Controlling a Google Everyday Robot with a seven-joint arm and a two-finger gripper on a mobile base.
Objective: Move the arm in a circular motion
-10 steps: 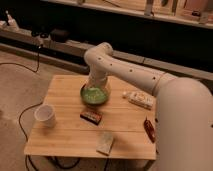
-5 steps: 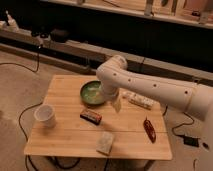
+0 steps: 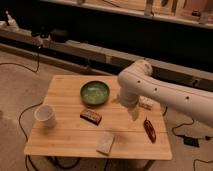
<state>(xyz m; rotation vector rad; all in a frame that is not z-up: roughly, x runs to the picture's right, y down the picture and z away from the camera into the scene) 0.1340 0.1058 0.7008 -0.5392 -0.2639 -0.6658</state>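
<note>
Arm (image 3: 165,92) reaches in from right over table's (image 3: 65,86) right rear. Gripper (image 3: 133,113) hangs high over tabletop between green bowl (image 3: 95,93) and white packet (image 3: 147,103), near both. Dark bar (image 3: 91,116) front-left of it, red packet (image 3: 149,129) front-right. White cup (image 3: 45,115) at left edge, pale pad (image 3: 106,143) at front edge. Open wood: rear-left corner, stretch between cup and pad.

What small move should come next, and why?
Probably curve the gripper toward the table's near edge without dropping: it hangs from the arm over bare wood between the green bowl and the white packet, so an arc should touch nothing.
</note>
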